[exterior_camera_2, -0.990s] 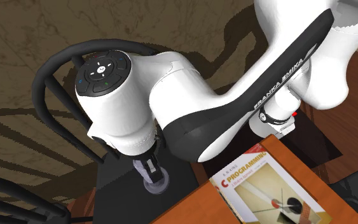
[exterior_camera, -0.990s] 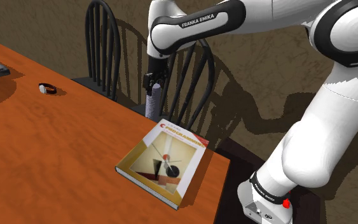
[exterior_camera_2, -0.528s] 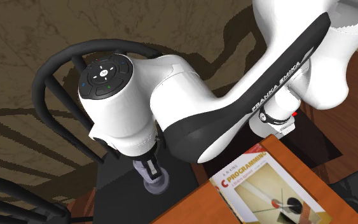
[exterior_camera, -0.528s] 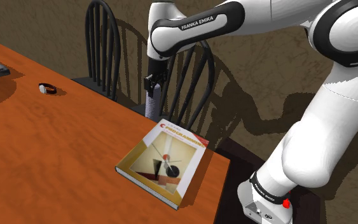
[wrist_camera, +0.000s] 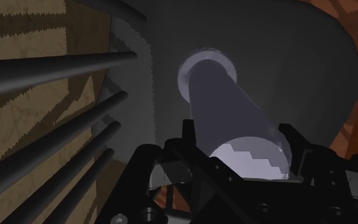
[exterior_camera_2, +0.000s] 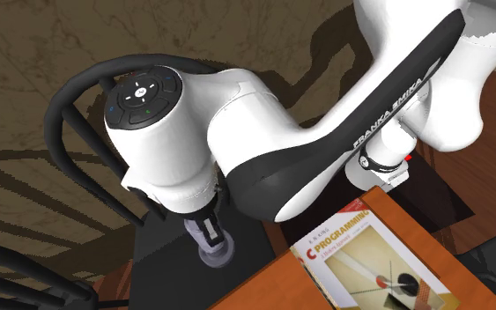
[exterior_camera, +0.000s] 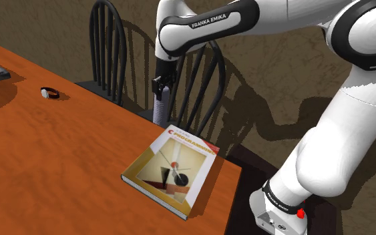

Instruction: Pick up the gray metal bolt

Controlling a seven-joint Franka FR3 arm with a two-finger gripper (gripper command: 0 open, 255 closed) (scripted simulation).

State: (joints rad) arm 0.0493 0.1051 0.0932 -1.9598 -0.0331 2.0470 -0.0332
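- Both black fingers (wrist_camera: 189,141) press against the sides of the gray bolt (wrist_camera: 225,105), one on each side, so the gripper (wrist_camera: 241,145) has it clasped.
- From the wrist, the bolt is a smooth gray cylinder pointing away from the hand, with its wider round head at the far end.
- From the shoulder, the bolt (exterior_camera: 159,110) hangs upright below the gripper (exterior_camera: 160,90), just past the far edge of the orange-brown table (exterior_camera: 59,153) and in front of a black spindle-back chair (exterior_camera: 203,77).
- In the second exterior view, the bolt's head (exterior_camera_2: 216,255) is over that chair's black seat (exterior_camera_2: 162,260), beside the table's corner; whether it touches the seat cannot be told.
- A book (exterior_camera: 173,170) with a cream cover and a red title lies flat on the table near that corner, close to the bolt but apart from it.
- A second black chair (exterior_camera: 109,47) stands further along the table's far side.
- A small black-and-white object (exterior_camera: 49,93) lies on the table well away from the book.
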